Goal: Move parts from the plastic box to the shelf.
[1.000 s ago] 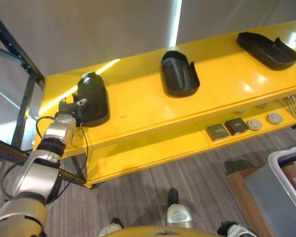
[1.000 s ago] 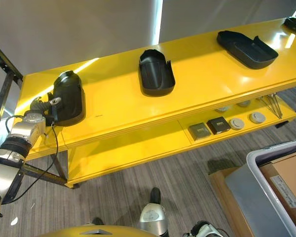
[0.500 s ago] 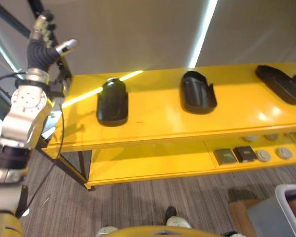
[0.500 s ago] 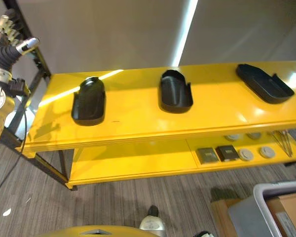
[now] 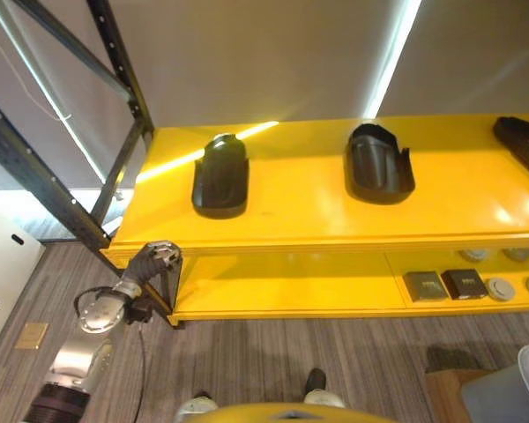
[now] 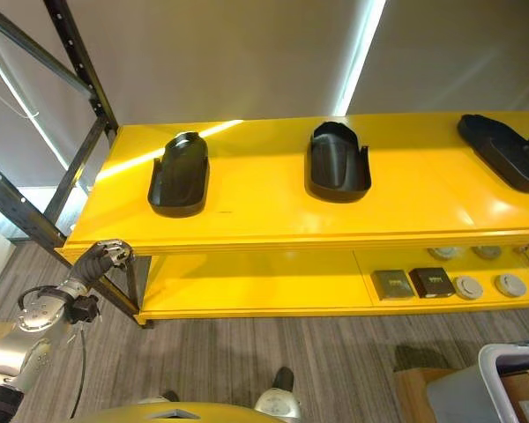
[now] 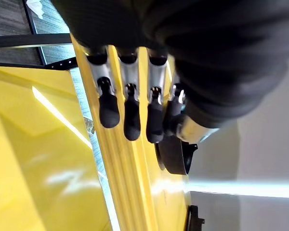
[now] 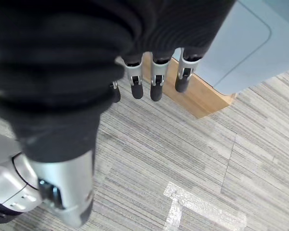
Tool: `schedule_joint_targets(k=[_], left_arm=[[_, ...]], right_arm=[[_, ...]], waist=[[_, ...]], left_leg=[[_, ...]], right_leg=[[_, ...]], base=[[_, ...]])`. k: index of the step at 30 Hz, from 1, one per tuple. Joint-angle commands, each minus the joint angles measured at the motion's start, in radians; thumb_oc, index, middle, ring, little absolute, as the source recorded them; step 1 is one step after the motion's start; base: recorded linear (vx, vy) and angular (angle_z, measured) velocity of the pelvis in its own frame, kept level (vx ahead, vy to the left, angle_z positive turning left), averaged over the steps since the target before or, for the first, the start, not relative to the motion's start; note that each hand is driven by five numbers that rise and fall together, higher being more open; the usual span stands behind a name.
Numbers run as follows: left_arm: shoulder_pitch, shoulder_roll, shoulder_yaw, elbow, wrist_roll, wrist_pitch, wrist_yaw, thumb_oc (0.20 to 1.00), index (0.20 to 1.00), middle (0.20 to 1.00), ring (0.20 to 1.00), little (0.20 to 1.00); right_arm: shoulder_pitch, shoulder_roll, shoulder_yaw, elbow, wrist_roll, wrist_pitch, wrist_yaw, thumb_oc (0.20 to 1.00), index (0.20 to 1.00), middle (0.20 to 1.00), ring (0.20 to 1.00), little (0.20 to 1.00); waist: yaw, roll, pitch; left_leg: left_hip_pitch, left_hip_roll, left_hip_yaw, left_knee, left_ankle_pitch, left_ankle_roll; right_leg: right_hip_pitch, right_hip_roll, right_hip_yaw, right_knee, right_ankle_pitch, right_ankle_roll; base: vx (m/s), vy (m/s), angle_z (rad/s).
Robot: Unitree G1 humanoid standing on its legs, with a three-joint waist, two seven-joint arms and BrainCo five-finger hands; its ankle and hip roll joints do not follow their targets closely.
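Three black moulded parts lie on the yellow shelf's top board (image 5: 300,207): a left part (image 5: 220,174), a middle part (image 5: 379,165) and a third part (image 6: 507,163) at the right end. My left hand (image 5: 155,258) hangs low by the shelf's front left corner, mostly closed and holding nothing. In the left wrist view its fingers (image 7: 130,115) point along the shelf edge toward the left part (image 7: 176,154). My right hand (image 8: 154,82) hangs open above the carpet next to the grey plastic box (image 8: 231,48).
A black metal rack frame (image 5: 62,198) stands left of the shelf. The lower board holds small square pieces (image 5: 423,284) and round discs (image 6: 511,285). The plastic box (image 6: 502,383) sits on a brown cardboard base (image 6: 412,388) at the lower right.
My left hand let go of the left part and has now moved sideways to the shelf's left corner, at nearly the same height. The camera has shifted.
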Motion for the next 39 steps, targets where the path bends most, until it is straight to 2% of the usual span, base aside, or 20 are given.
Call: schedule_joint_targets(k=[1,5,7,12,18,23,25,26,27,30,33,39], left_arm=[[-0.129,-0.027,-0.032,-0.042,-0.044,-0.140,0.040,0.200,0.200,0.200,0.200,0.200],[-0.170,-0.046,-0.072,-0.043,-0.056,-0.178,0.099,0.200,0.200,0.200,0.200,0.200],[-0.191,-0.059,-0.076,-0.045,-0.055,-0.173,0.107,0.200,0.200,0.200,0.200,0.200],[-0.288,-0.066,-0.102,-0.064,-0.049,-0.072,0.155,0.200,0.200,0.200,0.200,0.200],[-0.339,-0.071,-0.128,0.005,-0.063,-0.032,0.181,0.200,0.200,0.200,0.200,0.200],[-0.353,-0.080,-0.132,0.064,-0.063,-0.032,0.189,0.200,0.200,0.200,0.200,0.200],[-0.350,-0.086,-0.120,0.083,-0.059,-0.033,0.187,0.200,0.200,0.200,0.200,0.200],[-0.350,-0.087,-0.116,0.084,-0.056,-0.032,0.187,0.200,0.200,0.200,0.200,0.200],[-0.347,-0.087,-0.107,0.083,-0.054,-0.027,0.189,0.200,0.200,0.200,0.200,0.200],[-0.344,-0.080,-0.086,0.087,-0.062,-0.024,0.191,0.200,0.200,0.200,0.200,0.200],[-0.338,-0.076,-0.072,0.089,-0.068,-0.026,0.189,0.200,0.200,0.200,0.200,0.200],[-0.329,-0.063,-0.059,0.093,-0.080,-0.037,0.178,0.200,0.200,0.200,0.200,0.200]], right_arm=[[-0.066,-0.053,0.043,0.038,0.009,-0.019,-0.032,1.000,1.000,1.000,1.000,1.000],[-0.071,-0.056,0.047,0.059,0.013,-0.034,-0.041,1.000,1.000,1.000,1.000,1.000],[-0.065,-0.050,0.059,0.056,0.022,-0.031,-0.046,1.000,1.000,1.000,1.000,1.000],[-0.097,-0.044,0.095,-0.012,0.070,0.074,0.026,1.000,1.000,1.000,1.000,1.000],[-0.129,-0.049,0.098,-0.028,0.110,0.131,0.090,1.000,1.000,1.000,1.000,1.000],[-0.128,-0.046,0.076,-0.017,0.211,0.156,0.101,1.000,1.000,1.000,1.000,1.000],[-0.118,-0.039,0.021,0.001,0.381,0.187,0.078,1.000,1.000,1.000,1.000,1.000],[-0.115,-0.036,0.001,0.009,0.409,0.184,0.080,1.000,1.000,1.000,1.000,1.000],[-0.106,-0.031,-0.042,0.026,0.502,0.176,0.075,1.000,1.000,1.000,1.000,1.000],[-0.086,-0.023,-0.123,0.042,0.556,0.139,0.079,1.000,1.000,1.000,1.000,1.000],[-0.075,-0.023,-0.159,0.044,0.548,0.108,0.064,1.000,1.000,1.000,1.000,1.000],[-0.057,-0.032,-0.181,0.031,0.540,0.090,0.065,1.000,1.000,1.000,1.000,1.000]], waist=[[-0.007,0.032,0.045],[-0.023,0.034,0.043],[-0.031,0.032,0.043],[-0.031,0.011,0.025],[-0.026,0.001,0.017],[-0.030,-0.005,0.016],[-0.038,-0.007,0.015],[-0.041,-0.007,0.015],[-0.045,-0.006,0.015],[-0.059,-0.003,0.016],[-0.068,-0.002,0.016],[-0.076,-0.002,0.021]], left_leg=[[-0.054,-0.004,0.025,0.084,-0.083,0.046],[-0.046,-0.005,0.035,0.078,-0.084,0.045],[-0.037,-0.007,0.043,0.072,-0.084,0.048],[-0.034,0.004,0.044,0.077,-0.080,0.042],[-0.033,0.010,0.041,0.089,-0.083,0.043],[-0.031,0.013,0.047,0.095,-0.085,0.042],[-0.028,0.014,0.057,0.096,-0.087,0.042],[-0.027,0.015,0.060,0.096,-0.087,0.042],[-0.027,0.016,0.067,0.097,-0.088,0.041],[-0.027,0.015,0.078,0.097,-0.089,0.042],[-0.029,0.014,0.086,0.097,-0.089,0.043],[-0.036,0.014,0.092,0.104,-0.091,0.045]], right_leg=[[0.087,0.001,-0.008,0.059,-0.170,0.036],[0.086,0.000,-0.002,0.056,-0.169,0.036],[0.091,-0.001,-0.001,0.053,-0.169,0.036],[0.093,0.005,-0.010,0.059,-0.165,0.041],[0.097,0.011,-0.013,0.062,-0.165,0.039],[0.095,0.013,-0.010,0.059,-0.161,0.039],[0.095,0.015,-0.006,0.050,-0.155,0.040],[0.095,0.015,-0.005,0.049,-0.153,0.040],[0.092,0.016,-0.003,0.047,-0.151,0.040],[0.086,0.017,0.006,0.045,-0.147,0.042],[0.080,0.017,0.010,0.046,-0.147,0.043],[0.069,0.017,0.014,0.053,-0.149,0.043]], base=[[0.00,0.044,-0.03],[0.01,0.018,-0.07],[0.03,-0.014,-0.05],[0.06,-0.084,-0.02],[0.03,-0.045,0.01],[0.00,0.000,0.00],[0.00,0.000,0.00],[0.00,0.000,0.00],[0.01,0.012,-0.03],[0.01,0.027,-0.07],[0.01,0.026,-0.09],[0.00,0.007,-0.07]])
